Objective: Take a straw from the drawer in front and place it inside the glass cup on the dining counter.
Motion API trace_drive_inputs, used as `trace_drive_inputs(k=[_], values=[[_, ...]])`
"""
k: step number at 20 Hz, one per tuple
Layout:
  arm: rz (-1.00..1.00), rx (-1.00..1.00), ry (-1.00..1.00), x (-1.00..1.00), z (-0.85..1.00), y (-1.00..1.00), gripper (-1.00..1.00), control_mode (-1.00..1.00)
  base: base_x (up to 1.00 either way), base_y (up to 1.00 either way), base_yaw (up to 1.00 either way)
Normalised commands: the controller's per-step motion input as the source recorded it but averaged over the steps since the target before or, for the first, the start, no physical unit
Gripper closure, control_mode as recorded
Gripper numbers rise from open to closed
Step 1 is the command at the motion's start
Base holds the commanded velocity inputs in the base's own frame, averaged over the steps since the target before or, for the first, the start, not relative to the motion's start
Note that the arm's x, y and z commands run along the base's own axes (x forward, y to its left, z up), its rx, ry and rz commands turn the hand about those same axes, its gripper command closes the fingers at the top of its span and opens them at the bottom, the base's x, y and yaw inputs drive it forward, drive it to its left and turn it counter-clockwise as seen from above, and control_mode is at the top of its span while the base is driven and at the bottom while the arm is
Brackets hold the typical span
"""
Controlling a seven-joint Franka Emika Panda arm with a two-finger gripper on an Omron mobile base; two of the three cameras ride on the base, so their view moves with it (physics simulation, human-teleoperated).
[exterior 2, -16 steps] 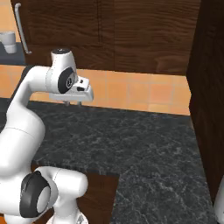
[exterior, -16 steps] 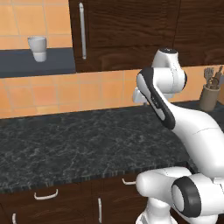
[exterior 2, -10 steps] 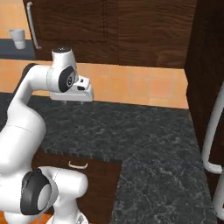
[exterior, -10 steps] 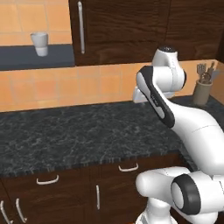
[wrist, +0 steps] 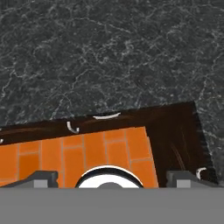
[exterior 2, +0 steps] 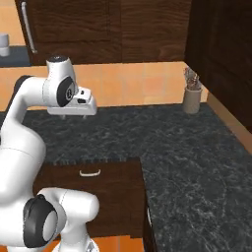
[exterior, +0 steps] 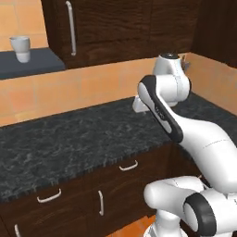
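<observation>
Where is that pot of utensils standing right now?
The utensil pot stands at the back of the black counter against the orange tiled wall, in the corner beside the tall dark cabinet, right of the arm in the right base view.

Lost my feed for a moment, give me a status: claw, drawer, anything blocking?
Claw open, empty, above black counter. Drawer shut, handle untouched. Utensil jar off to the right, not in the way.

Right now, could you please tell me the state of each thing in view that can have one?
gripper: open, empty, pointing down over the black granite counter.
drawer: shut, handle untouched.
upper cabinet door: shut.
white cup: upright on a dark shelf.
utensil holder: upright on the counter, utensils standing in it.
</observation>
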Motion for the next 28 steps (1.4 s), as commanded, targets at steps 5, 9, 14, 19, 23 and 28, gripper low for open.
trace_drive_inputs(k=[5, 9, 14, 19, 23, 28], values=[[0.0, 0.0, 0.0, 0.0, 0.0, 0.0, -1.0, 1.0, -0.14, 0.43, -0.75], [0.0, 0.0, 0.0, 0.0, 0.0, 0.0, -1.0, 1.0, -0.44, 0.59, -0.67], [0.0, 0.0, 0.0, 0.0, 0.0, 0.0, -1.0, 1.0, -0.63, 0.74, -0.55], [0.0, 0.0, 0.0, 0.0, 0.0, 0.0, -1.0, 1.0, -0.35, 0.78, -0.35], [0.0, 0.0, 0.0, 0.0, 0.0, 0.0, -1.0, 1.0, -0.05, 0.71, -0.33], [0.0, 0.0, 0.0, 0.0, 0.0, 0.0, -1.0, 1.0, 0.0, 0.88, -0.4]])
